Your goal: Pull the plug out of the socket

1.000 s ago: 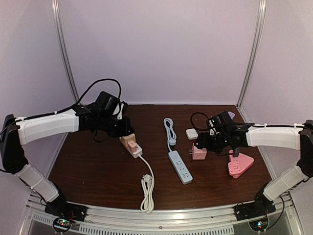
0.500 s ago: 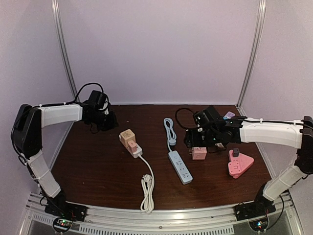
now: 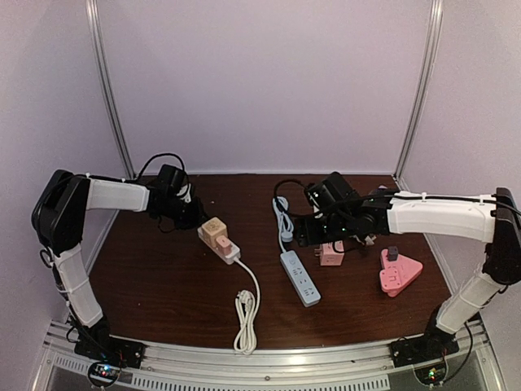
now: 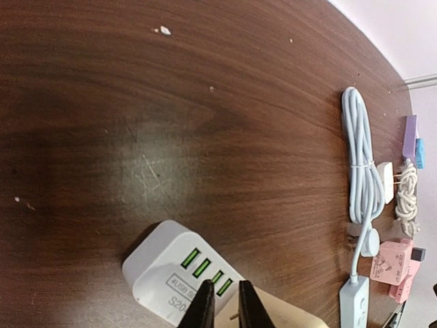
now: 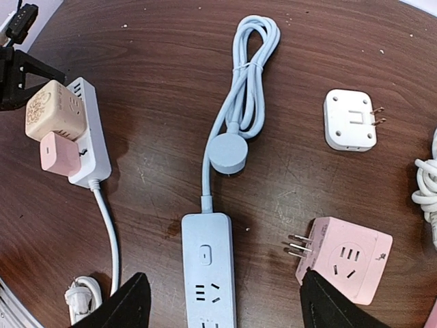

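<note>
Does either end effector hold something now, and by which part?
Nothing is held: right end effector open over the blue strip, left end effector shut and empty.

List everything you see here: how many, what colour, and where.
table: one, dark brown, under everything.
white power strip: one, white, left side.
cube plug: one, beige, plugged into the white power strip.
small plug: one, pink, beside it on that strip.
blue power strip: one, pale blue, centre, cord bundled.
flat adapter: one, white, right of centre.
cube adapter: one, pink, right of the blue power strip.
cable bundle: one, white, right of the flat adapter.
triangular socket: one, pink, far right.
left gripper: one, black, nearly closed over the cube plug.
right gripper: one, black, open above the blue power strip.
</note>
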You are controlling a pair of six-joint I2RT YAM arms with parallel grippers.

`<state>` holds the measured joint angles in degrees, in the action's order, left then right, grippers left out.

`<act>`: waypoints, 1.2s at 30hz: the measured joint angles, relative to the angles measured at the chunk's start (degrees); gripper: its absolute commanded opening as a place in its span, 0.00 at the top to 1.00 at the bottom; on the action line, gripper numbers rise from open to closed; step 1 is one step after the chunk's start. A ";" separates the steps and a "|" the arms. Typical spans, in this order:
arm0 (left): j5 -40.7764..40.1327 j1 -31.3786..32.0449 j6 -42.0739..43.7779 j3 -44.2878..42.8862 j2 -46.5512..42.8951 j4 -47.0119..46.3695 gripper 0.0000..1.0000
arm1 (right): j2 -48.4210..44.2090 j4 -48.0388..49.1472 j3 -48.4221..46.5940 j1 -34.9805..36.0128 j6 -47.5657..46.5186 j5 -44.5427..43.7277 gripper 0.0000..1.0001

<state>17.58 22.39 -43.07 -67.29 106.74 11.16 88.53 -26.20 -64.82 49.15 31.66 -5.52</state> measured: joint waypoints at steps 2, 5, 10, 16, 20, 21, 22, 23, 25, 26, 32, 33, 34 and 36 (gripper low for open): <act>0.33 0.57 -0.92 1.77 -0.13 -1.73 0.89 | 1.25 0.09 -1.38 0.83 -0.66 -0.07 0.23; 0.72 1.88 -2.14 4.63 -0.52 -3.63 0.89 | 3.65 0.70 -3.67 2.36 -1.90 0.04 0.23; 0.83 5.51 -4.04 9.01 -2.84 -5.70 0.89 | 8.96 3.56 -8.11 5.66 -5.88 0.85 0.23; 0.83 9.51 -5.42 10.58 -4.37 -7.30 0.89 | 14.80 9.73 -10.34 7.80 -13.66 5.88 0.25; 0.81 10.36 -6.01 10.73 -4.44 -8.02 0.89 | 18.40 12.85 -11.54 7.63 -19.26 9.68 0.27; 0.81 10.36 -6.12 10.73 -4.44 -8.11 0.89 | 19.19 13.27 -11.85 7.54 -20.39 10.43 0.28; 0.83 10.40 -6.19 10.73 -4.44 -8.15 0.89 | 19.80 13.81 -12.00 7.32 -21.38 11.19 0.29; 0.83 10.45 -6.23 10.73 -4.46 -8.17 0.89 | 20.22 14.12 -12.09 7.21 -22.14 11.74 0.29; 0.70 10.51 -6.32 10.73 -4.46 -8.17 0.89 | 20.90 14.49 -12.09 6.82 -23.37 13.05 0.33; 0.68 10.56 -6.32 10.73 -4.46 -8.15 0.89 | 21.00 14.56 -12.09 6.51 -23.85 13.53 0.34; 0.44 10.60 -6.21 10.73 -4.50 -8.09 0.89 | 21.59 16.44 -12.13 5.03 -25.99 16.22 0.42; 0.26 10.62 -6.05 10.71 -4.57 -8.04 0.89 | 22.14 16.76 -12.33 4.92 -26.29 16.59 0.43; 0.11 10.67 -5.90 10.71 -4.66 -7.96 0.89 | 22.82 16.85 -12.61 4.81 -26.60 16.94 0.43; -0.09 10.67 -5.60 10.71 -5.01 -7.67 0.89 | 24.17 17.09 -12.96 4.76 -27.02 17.42 0.45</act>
<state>17.50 33.06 -48.66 -56.58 101.73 3.49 112.71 -9.10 -77.78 53.91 4.64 11.90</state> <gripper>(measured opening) 0.114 0.575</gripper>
